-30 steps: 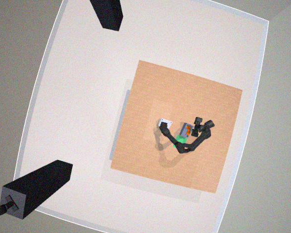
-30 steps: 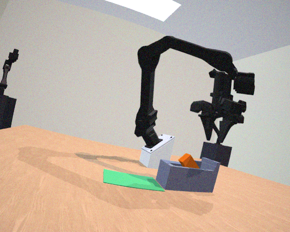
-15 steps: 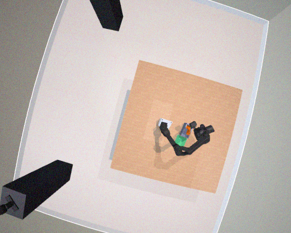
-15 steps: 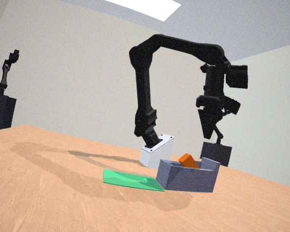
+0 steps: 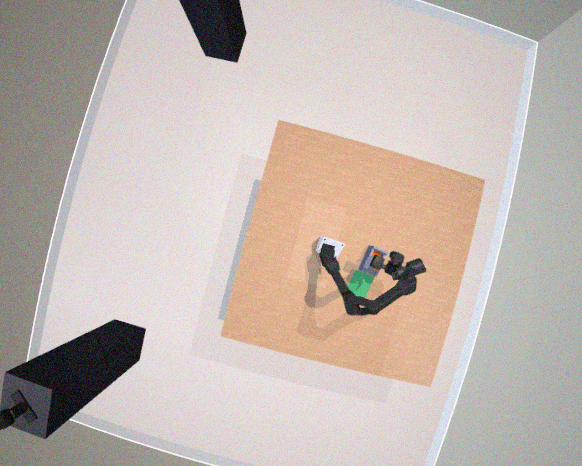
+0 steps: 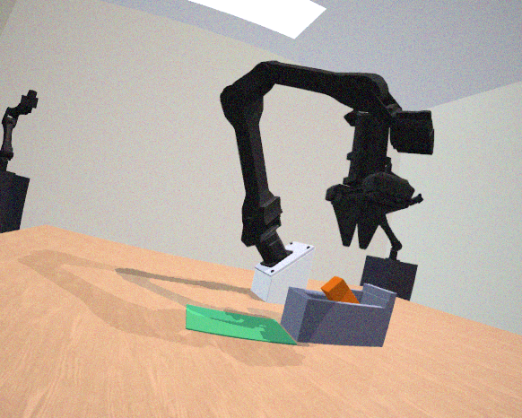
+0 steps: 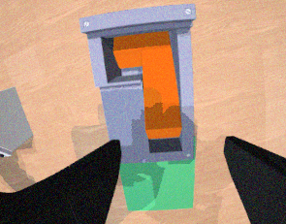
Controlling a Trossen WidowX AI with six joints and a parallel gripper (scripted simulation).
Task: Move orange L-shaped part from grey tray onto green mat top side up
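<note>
The orange L-shaped part (image 6: 339,290) (image 7: 160,86) is tilted in the pocket of the grey tray (image 6: 342,321) (image 7: 185,72). Its straight end stands up above the tray wall at the side nearer the green mat, and its L-shaped end is down in the pocket. In the top view a bit of the part (image 5: 376,254) shows beside the gripper. The green mat (image 5: 360,283) (image 6: 234,324) (image 7: 179,188) lies against the tray's end. My gripper (image 6: 355,247) (image 7: 173,145) is open and empty, above the tray and the raised end, touching neither.
The arm's white base block (image 5: 335,245) (image 6: 282,276) stands on the wooden table (image 5: 381,165) (image 6: 117,368) beside the tray. The tray has a higher wall (image 6: 378,296) (image 7: 139,16) at its end away from the mat. The arm's links arch over the table near the mat.
</note>
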